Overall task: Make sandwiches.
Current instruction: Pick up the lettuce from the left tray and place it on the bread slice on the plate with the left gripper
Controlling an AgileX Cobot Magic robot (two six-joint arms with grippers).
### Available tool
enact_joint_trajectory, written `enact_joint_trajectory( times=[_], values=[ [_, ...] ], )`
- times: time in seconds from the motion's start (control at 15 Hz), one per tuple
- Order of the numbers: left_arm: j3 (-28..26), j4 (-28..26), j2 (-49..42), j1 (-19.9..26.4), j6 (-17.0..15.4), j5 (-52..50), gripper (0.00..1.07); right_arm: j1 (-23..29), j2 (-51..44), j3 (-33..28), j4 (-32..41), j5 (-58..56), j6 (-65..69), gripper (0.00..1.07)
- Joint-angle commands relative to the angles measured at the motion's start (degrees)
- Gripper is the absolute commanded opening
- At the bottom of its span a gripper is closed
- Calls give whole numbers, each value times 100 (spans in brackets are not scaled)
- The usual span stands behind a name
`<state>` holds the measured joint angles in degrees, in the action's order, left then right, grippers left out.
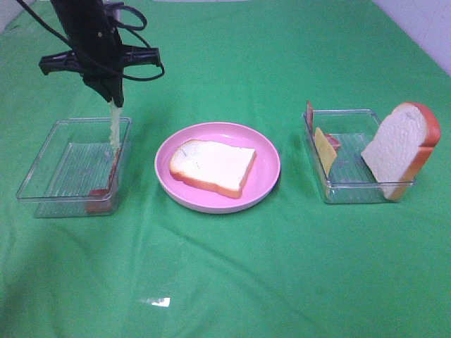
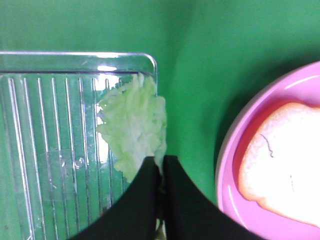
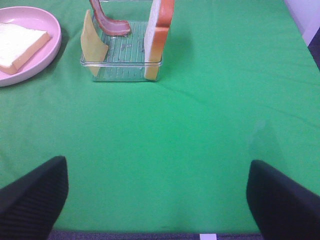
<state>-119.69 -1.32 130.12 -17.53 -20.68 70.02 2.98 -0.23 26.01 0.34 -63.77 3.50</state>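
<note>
The left tool point(image 2: 161, 161) pinched the lettuce point(image 2: 134, 125) above the left tray point(image 2: 75, 53); the right tool point(image 3: 156, 172) hung wide open, empty, over the worktop point(image 3: 200, 125).

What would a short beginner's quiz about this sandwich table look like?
1. True or false: the pink plate is bare.
2. What is the left end effector shut on? A. cheese B. lettuce C. bacon
3. Fill in: seen from the high camera, the upright bread slice stands in the ___ tray.

Key
1. False: a bread slice lies on it.
2. B
3. right: it leans in the right tray.
</note>
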Motion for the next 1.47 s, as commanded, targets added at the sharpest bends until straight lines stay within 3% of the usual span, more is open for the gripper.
enact_joint_trajectory(
  times=[0.07,0.33,0.6,0.87,1.0,1.13,1.27,1.47],
  values=[
    [6,11,-464,-17,46,447,0,-23,-149,-17,-6,63,-52,94],
    [-298,-40,-808,-17,69,246,0,-23,-149,-17,-6,63,-52,94],
    [-298,-1226,-768,-52,470,-258,0,-23,-149,-17,-6,63,-52,94],
    [-298,-2647,-338,-327,1112,-590,0,-23,-149,-17,-6,63,-52,94],
    [-298,-3627,80,-596,1879,-602,0,-23,-149,-17,-6,63,-52,94],
    [-298,-4160,395,-710,2257,-584,0,-23,-149,-17,-6,63,-52,94],
    [-298,-4377,682,-710,2418,-550,0,-23,-149,-17,-6,63,-52,94],
    [-298,-4097,934,-688,2567,-286,0,-23,-149,-17,-6,63,-52,94]
  ],
)
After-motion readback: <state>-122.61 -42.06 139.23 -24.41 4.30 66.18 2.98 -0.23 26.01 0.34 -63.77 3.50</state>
